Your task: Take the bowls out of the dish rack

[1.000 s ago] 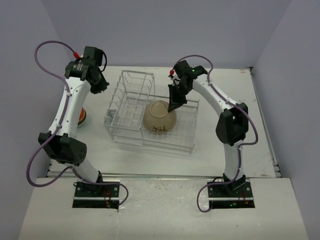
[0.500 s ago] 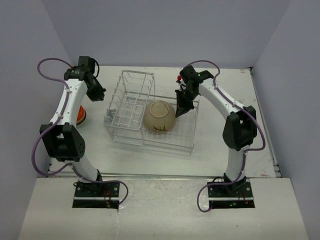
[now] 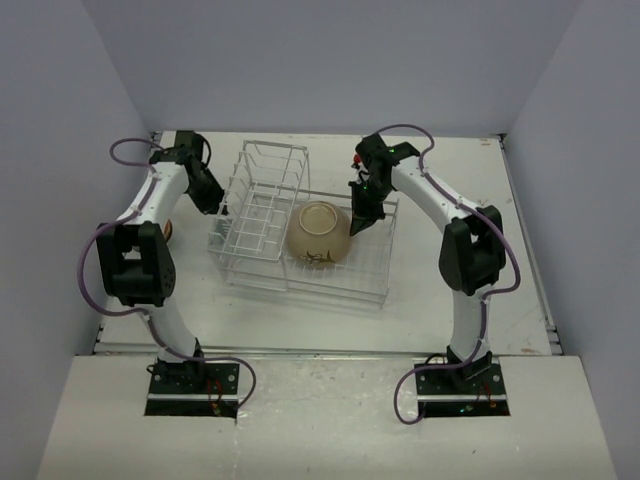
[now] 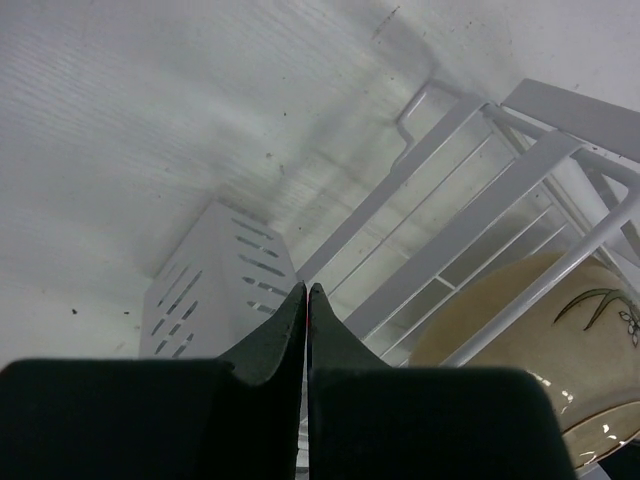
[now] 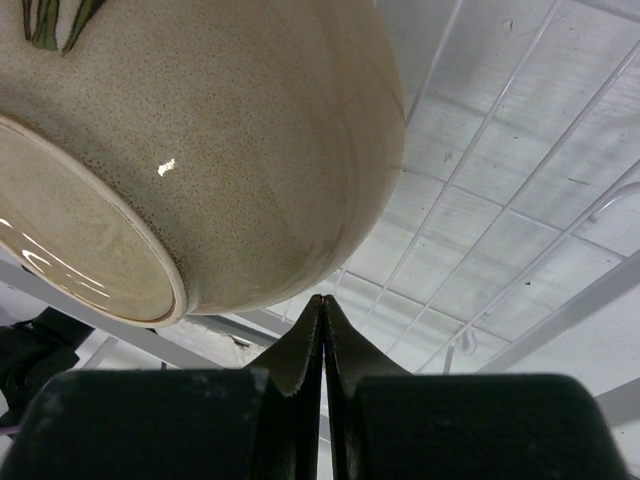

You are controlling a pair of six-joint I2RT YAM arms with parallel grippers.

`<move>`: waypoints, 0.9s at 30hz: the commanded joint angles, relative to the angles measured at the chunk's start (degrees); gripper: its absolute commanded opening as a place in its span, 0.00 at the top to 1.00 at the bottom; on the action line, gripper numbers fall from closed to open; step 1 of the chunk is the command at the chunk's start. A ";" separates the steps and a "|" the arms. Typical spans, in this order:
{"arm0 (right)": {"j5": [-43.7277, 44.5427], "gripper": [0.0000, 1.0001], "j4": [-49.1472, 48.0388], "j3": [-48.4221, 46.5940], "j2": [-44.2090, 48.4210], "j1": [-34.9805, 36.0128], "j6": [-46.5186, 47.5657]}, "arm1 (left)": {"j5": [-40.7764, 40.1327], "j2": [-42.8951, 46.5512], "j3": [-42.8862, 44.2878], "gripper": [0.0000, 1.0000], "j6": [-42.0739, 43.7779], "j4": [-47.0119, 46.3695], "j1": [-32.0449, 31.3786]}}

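The tan bowl point(image 3: 320, 233) lies tilted in the low basket of the dish rack point(image 3: 262, 200). Just beside its right flank, the right gripper point(image 5: 323, 305) hangs pinched together, holding nothing. Left of the rack's tall section, the left gripper point(image 4: 306, 298) is likewise closed and empty. Behind that arm peeks what may be an orange bowl point(image 3: 171, 229).

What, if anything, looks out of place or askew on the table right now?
Only the tan bowl: it lies tipped in the low part of the rack, its base turned up toward the overhead camera. No cracks or spills show.
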State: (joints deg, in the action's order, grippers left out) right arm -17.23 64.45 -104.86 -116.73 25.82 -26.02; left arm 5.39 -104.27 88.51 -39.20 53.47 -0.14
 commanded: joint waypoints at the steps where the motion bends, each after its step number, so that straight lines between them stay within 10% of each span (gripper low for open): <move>1: 1.24 1.00 -1.34 0.01 -0.51 0.02 -0.18 | 3.14 -1.89 1.58 1.00 1.50 -3.37 -0.21; 27: -12.73 1.00 -1.16 -14.22 -11.59 5.11 0.18 | 8.85 -4.19 -0.18 1.00 4.31 -2.58 -5.48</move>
State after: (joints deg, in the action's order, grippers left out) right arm -26.39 63.92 -114.91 -126.91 30.24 -24.97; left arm 10.15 -111.35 89.34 -35.62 50.76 -2.70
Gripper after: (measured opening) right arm 0.003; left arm 0.002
